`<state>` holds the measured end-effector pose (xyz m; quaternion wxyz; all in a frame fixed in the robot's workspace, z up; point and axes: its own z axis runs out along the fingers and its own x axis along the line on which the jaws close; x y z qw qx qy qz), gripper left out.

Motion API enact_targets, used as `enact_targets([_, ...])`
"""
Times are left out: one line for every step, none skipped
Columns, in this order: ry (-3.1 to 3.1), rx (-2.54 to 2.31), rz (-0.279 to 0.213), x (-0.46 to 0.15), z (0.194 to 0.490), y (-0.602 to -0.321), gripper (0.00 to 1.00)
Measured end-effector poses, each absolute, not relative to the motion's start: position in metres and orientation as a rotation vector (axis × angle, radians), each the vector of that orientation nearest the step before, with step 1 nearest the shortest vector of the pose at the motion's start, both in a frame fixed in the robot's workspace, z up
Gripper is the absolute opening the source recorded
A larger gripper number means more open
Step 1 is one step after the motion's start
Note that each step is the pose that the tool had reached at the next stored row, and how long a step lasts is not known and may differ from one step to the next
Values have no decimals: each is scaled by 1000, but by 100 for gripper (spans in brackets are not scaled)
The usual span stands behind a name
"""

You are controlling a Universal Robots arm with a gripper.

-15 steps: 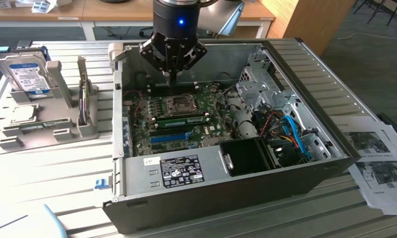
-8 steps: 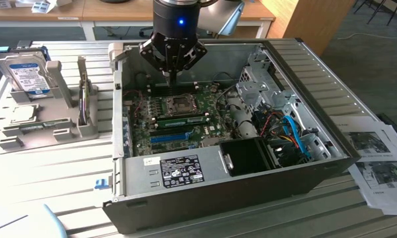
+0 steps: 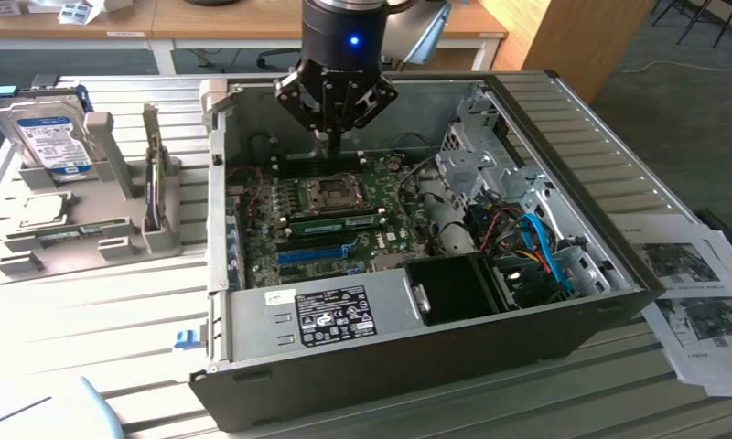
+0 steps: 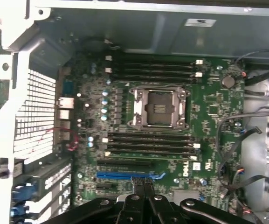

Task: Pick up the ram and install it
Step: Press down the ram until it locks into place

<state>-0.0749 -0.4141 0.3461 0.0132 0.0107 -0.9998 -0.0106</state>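
The ram [image 3: 341, 222] appeared to sit in a slot just below the CPU socket [image 3: 332, 191], centre of the exterior frame, though whether it was fully seated could not be told. Above it, upper centre, the gripper [image 3: 326, 146] hung clenched, grasping nothing. The open computer case [image 3: 610, 229] held the motherboard [image 4: 209, 112]. At left, a grey holder [image 3: 110, 155] carried a hard drive [image 3: 47, 137].

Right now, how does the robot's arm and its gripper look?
The arm is a dark cylinder with a small blue light. Its gripper is black, built of angular linkage bars with round pivot joints, narrowing to two slim fingers.
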Motion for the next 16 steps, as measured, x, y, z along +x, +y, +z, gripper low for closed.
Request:
enact_targets([-3114, 34, -33, -71, 346, -414, 9])
enact_targets([-3114, 34, -33, -68, 346, -414, 9])
enact_targets([-3113, 33, -33, -64, 346, -414, 9])
enact_targets([-3113, 33, -33, -61, 346, -414, 9])
enact_targets([-3112, 34, -33, -58, 346, -415, 9])
enact_targets([-3112, 34, -33, -56, 346, -415, 9])
enact_targets([-3111, 33, -33, -53, 346, -415, 9])
enact_targets([-3111, 33, -33, -51, 346, -415, 9])
enact_targets([-3111, 33, -33, -48, 346, -415, 9])
enact_targets([-3110, 34, -33, -46, 346, -415, 9])
enact_targets([-3110, 34, -33, -45, 346, -415, 9])
enact_targets([-3110, 34, -33, -45, 346, -415, 9])
enact_targets([-3110, 33, -33, -45, 346, -415, 9])
enact_targets([-3110, 33, -33, -45, 346, -415, 9])
enact_targets([-3110, 33, -33, -45, 346, -415, 9])
enact_targets([-3110, 33, -33, -45, 346, -415, 9])
